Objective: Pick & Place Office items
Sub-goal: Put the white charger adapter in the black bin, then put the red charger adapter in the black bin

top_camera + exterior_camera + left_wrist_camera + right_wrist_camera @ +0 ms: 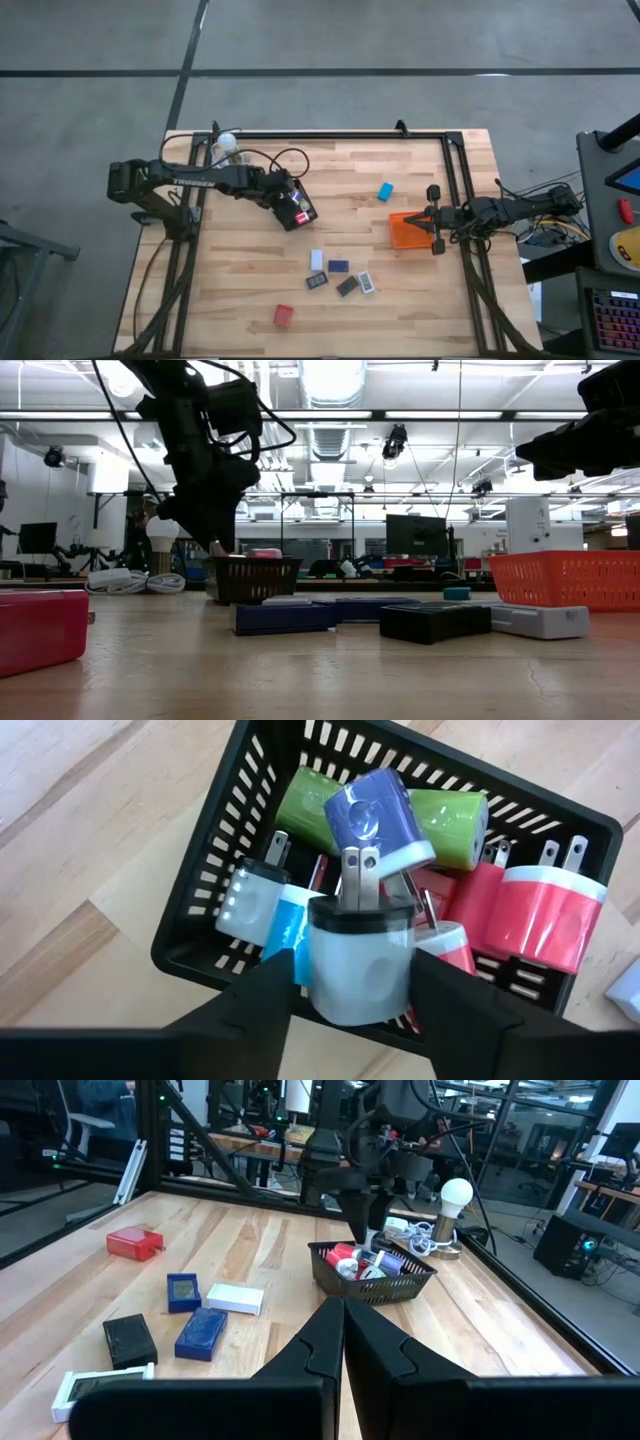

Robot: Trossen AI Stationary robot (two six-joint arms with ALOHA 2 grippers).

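My left gripper (352, 965) hangs over the black mesh tray (203, 900), opening around a white charger block with a black cap and metal prongs. The tray (390, 1288) holds several office items: green, purple, pink, red, blue and white plug blocks. More items lie flat on the wood: a light blue block (385, 190), a white one (317, 259), a dark blue one (339, 266), two black ones (347, 286), a grey-white one (366, 282) and a red one (284, 316). My right gripper (342, 1315) is shut and waits above the orange tray (403, 235). My left gripper is letting go of the white charger block at the two opposite sides of its white body (360, 975), one finger (270, 995) on each side. The fingers come from above, pointing down. The block is lifted clear over the tray, with its prongs (358, 880) pointing away from the gripper toward the tray's contents.
A white round bulb (227, 141) with cords stands at the table's far left corner, behind the mesh tray. A black frame runs along the far, left and right edges. Bare wood lies between the two trays and along the near edge.
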